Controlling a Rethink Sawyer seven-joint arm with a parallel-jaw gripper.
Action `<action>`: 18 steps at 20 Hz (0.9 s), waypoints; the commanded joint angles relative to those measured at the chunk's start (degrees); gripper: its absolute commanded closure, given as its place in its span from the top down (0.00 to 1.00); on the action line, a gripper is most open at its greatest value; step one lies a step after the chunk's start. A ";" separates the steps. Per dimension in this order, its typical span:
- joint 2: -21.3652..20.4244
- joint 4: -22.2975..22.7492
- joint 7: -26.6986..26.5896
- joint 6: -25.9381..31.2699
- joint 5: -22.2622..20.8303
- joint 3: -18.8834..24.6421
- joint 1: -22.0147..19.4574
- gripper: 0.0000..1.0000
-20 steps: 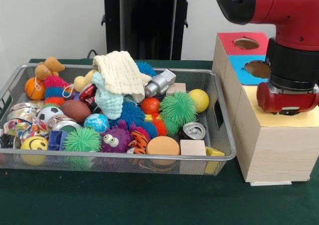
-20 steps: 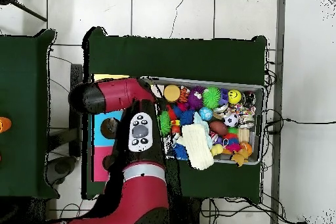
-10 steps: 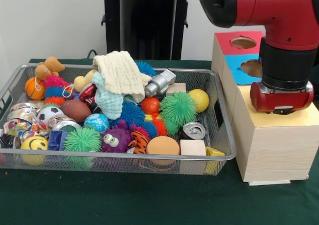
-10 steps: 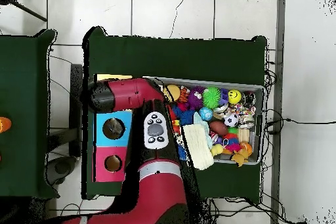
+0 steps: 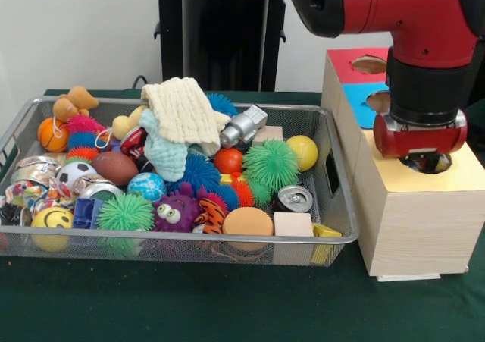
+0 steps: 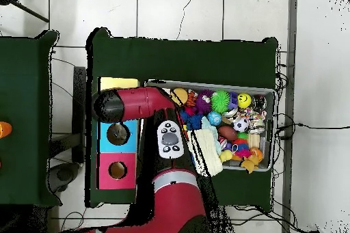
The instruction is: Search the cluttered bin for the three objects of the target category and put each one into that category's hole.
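jaws: cannot tell | gripper (image 5: 421,154) over yellow hole (image 5: 426,162) of wooden box (image 5: 413,217); wire bin (image 5: 337,205) full of toys

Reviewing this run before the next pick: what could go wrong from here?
Three risks, as judgement:
1. The red and black arm hangs low over the wooden sorting box with coloured top; a sideways swing toward the wire mesh bin could clip its rim.
2. The cream knitted cloth drapes over toys, hiding possible targets.
3. The claw isn't visible, so whether it holds anything can't be confirmed.
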 commanded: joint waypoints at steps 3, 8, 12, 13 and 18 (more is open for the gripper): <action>-7.14 11.45 1.25 9.62 -1.48 0.34 -1.43 1.00; -13.08 13.06 2.39 14.48 -0.40 -0.78 -0.02 1.00; -15.01 12.49 2.53 17.98 -0.60 -1.11 0.64 1.00; -15.20 12.22 2.67 18.14 -0.74 -1.13 0.75 1.00; -16.30 11.47 2.18 19.26 -0.73 0.06 0.39 1.00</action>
